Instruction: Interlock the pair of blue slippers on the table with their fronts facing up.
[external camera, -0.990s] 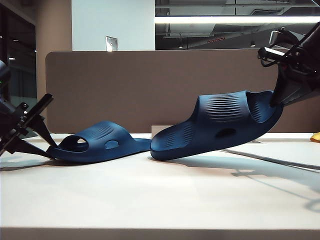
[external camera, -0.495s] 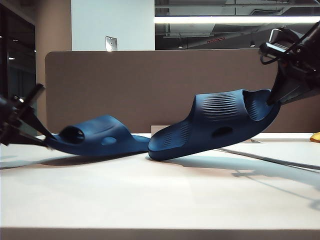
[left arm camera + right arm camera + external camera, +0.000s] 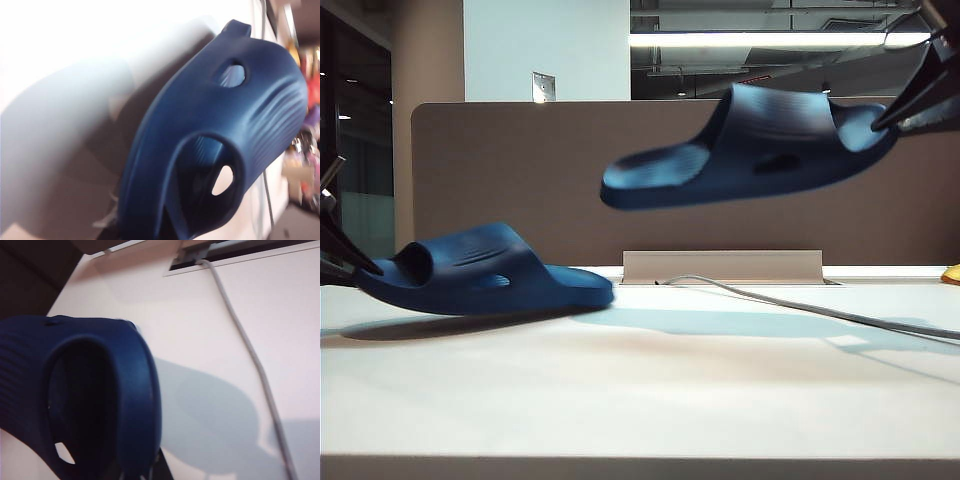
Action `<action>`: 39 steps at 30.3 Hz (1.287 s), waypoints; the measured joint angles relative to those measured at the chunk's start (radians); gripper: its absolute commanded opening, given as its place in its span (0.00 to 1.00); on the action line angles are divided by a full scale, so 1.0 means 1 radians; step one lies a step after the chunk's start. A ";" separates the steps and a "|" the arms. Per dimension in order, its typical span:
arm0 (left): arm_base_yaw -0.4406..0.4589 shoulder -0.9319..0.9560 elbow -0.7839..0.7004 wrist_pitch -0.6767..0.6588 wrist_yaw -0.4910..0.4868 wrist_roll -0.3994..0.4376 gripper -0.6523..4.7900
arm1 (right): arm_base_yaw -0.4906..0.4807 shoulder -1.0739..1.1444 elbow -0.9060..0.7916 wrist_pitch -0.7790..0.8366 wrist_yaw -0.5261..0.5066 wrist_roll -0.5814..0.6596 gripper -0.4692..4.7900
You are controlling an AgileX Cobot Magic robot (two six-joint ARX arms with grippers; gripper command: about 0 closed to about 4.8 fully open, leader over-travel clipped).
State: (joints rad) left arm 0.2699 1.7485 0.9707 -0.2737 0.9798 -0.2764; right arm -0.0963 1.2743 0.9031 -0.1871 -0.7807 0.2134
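Two blue slippers show. One slipper [image 3: 480, 270] rests on the table [image 3: 640, 400] at the left, strap up and heel to the right. Its toe is a little raised, with my left gripper [image 3: 355, 268] shut on it at the frame's edge. In the left wrist view this slipper [image 3: 225, 125] fills the frame and its toe runs into my gripper [image 3: 142, 235]. The other slipper [image 3: 750, 150] hangs well above the table, heel to the left, with my right gripper [image 3: 885, 120] shut on its toe. The right wrist view shows that slipper [image 3: 100, 400] close up over the table [image 3: 210, 315].
A brown partition panel [image 3: 520, 170] stands behind the table. A grey cable [image 3: 800, 305] runs from a pale slot box [image 3: 720, 265] at the back across to the right. A small yellow thing [image 3: 952, 273] sits at the right edge.
My right gripper has lifted its slipper off the table and high into the air. The left gripper has drawn its slipper to the left and turned it.
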 measured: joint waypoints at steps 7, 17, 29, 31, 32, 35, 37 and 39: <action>-0.032 0.000 0.000 -0.066 0.137 0.151 0.11 | 0.000 0.014 0.011 -0.025 -0.044 0.000 0.09; -0.082 -0.001 0.000 -0.117 0.214 0.286 0.11 | 0.000 0.043 0.010 -0.085 -0.059 -0.010 0.09; -0.125 0.000 0.000 -0.218 0.180 0.443 0.11 | -0.003 0.113 0.050 -0.315 -0.047 -0.181 0.09; -0.125 0.000 0.000 -0.227 0.175 0.453 0.11 | -0.002 0.119 0.053 -0.362 -0.026 -0.215 0.09; -0.125 0.000 0.000 -0.232 0.175 0.460 0.11 | -0.002 0.119 0.055 -0.373 -0.018 -0.225 0.09; -0.130 0.000 0.000 -0.246 0.175 0.475 0.11 | -0.003 0.119 0.059 -0.375 -0.013 -0.234 0.09; -0.138 0.000 0.000 -0.259 0.175 0.495 0.11 | -0.003 0.119 0.059 -0.376 -0.011 -0.238 0.09; -0.155 0.000 0.000 -0.280 0.174 0.520 0.11 | -0.003 0.119 0.059 -0.378 -0.007 -0.243 0.09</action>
State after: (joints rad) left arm 0.1150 1.7485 0.9710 -0.5533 1.1542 0.2436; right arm -0.0990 1.3930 0.9623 -0.5648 -0.7879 -0.0296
